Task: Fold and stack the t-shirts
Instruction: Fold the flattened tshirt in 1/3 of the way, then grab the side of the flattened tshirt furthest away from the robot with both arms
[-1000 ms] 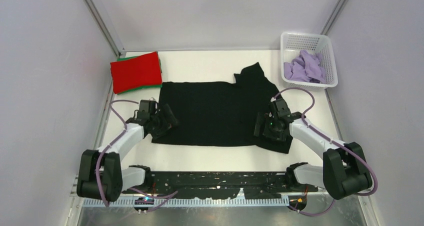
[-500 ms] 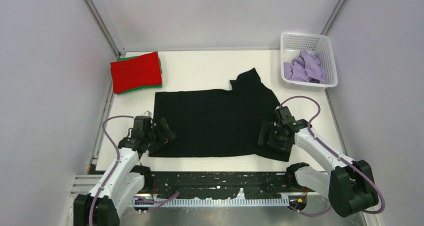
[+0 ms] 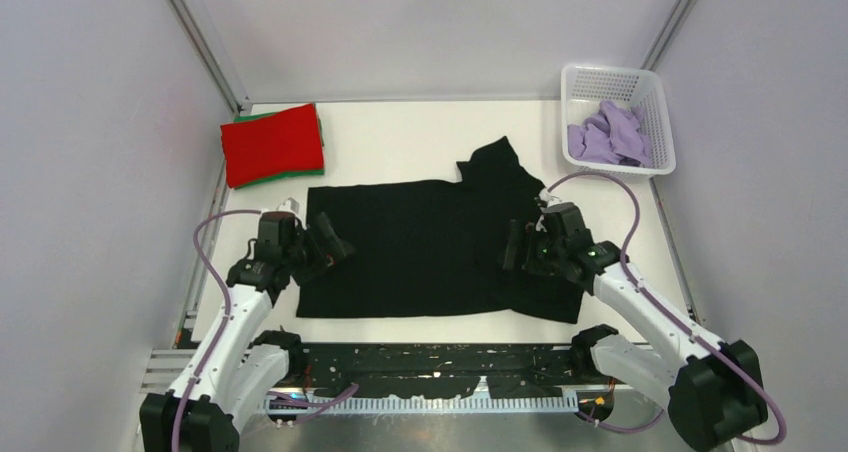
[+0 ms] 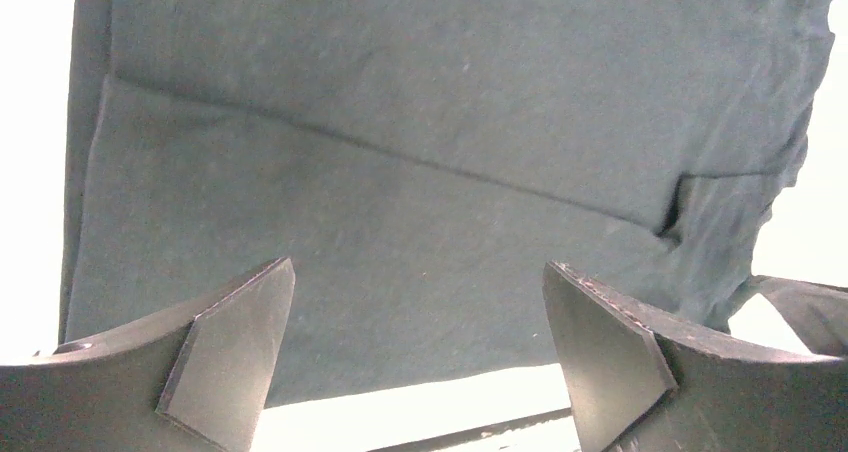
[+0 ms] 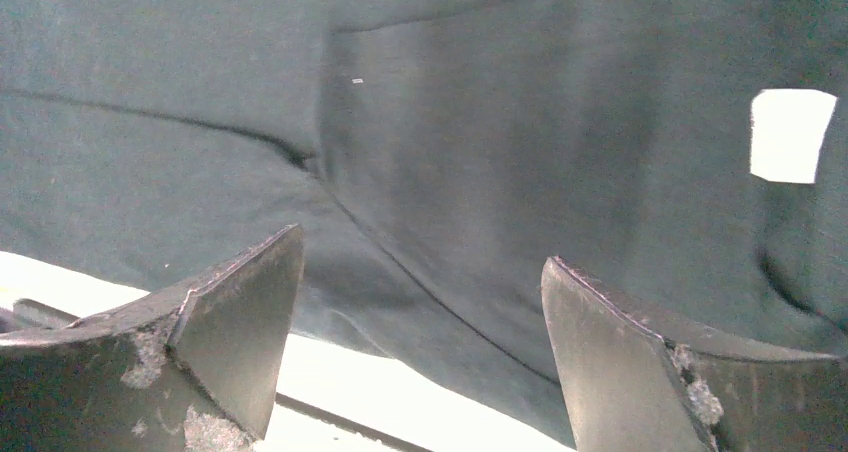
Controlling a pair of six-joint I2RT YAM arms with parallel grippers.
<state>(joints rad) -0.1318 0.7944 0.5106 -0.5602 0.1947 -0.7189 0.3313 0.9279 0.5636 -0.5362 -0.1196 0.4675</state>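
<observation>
White table (image 3: 400,132) bears black t-shirt (image 3: 420,252) under the wide-spread right end effector (image 5: 420,272).

L arm (image 3: 235,317) & R arm (image 3: 645,307): white rounded link shells, chunky black joint housings, black wrist blocks. Each carries a lavender cable, L cable (image 3: 199,250) & R cable (image 3: 636,212), looping free of the arm. L gripper (image 4: 419,265): fingers (image 4: 225,347) matte black, wedge-shaped, flat clean inner faces. R gripper (image 5: 423,247): fingers (image 5: 235,317) same shape/colour but scuffed, w/ whitish chips on edges & lower faces.
</observation>
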